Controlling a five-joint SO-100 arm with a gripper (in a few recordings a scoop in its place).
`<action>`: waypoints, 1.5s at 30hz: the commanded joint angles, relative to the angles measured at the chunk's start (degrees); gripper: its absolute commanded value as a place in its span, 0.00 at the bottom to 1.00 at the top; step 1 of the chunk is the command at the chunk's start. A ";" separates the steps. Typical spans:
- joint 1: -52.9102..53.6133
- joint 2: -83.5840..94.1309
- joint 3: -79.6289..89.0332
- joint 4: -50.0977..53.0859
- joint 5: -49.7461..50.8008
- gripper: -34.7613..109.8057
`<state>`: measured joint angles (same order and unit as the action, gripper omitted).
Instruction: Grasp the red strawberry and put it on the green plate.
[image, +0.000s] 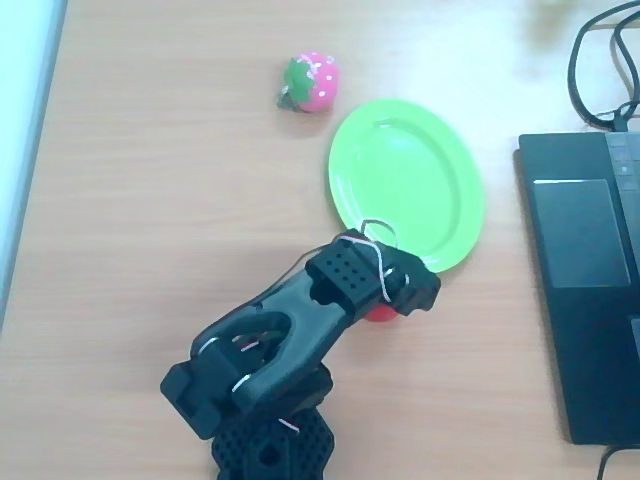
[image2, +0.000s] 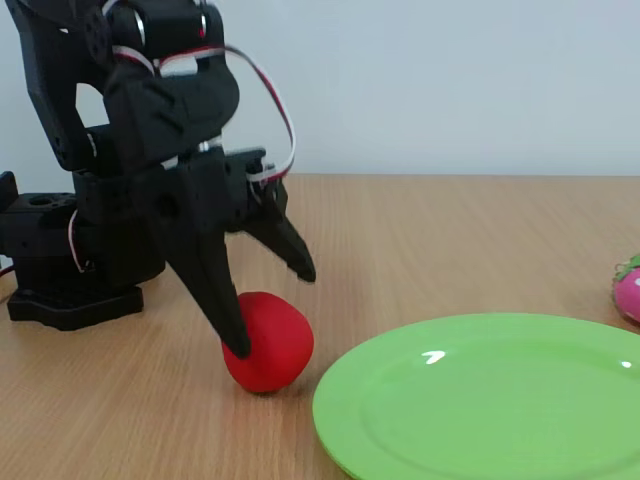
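Near the green plate's edge, we are straddling the red strawberry (image2: 266, 342).
Our gripper (image2: 272, 312) is gaping wide; we are centring before squeezing, avoiding the green plate (image2: 480, 400).

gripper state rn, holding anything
gripper: open, jaws spread around the red strawberry, which sits on the table beside the green plate; one finger touches it, not clamped or lifted.

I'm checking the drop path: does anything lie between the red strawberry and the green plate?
Nothing visible does. The red strawberry sits on the table just beside the green plate rim, with the open gripper straddling it. The pink strawberry toy lies beyond the plate.
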<state>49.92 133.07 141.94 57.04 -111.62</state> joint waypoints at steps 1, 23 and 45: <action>0.26 0.97 3.52 -4.39 -1.32 0.60; 0.44 1.76 13.27 -15.29 5.01 0.44; -19.34 7.65 -9.84 13.01 46.14 0.38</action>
<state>32.96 144.14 142.82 61.52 -73.48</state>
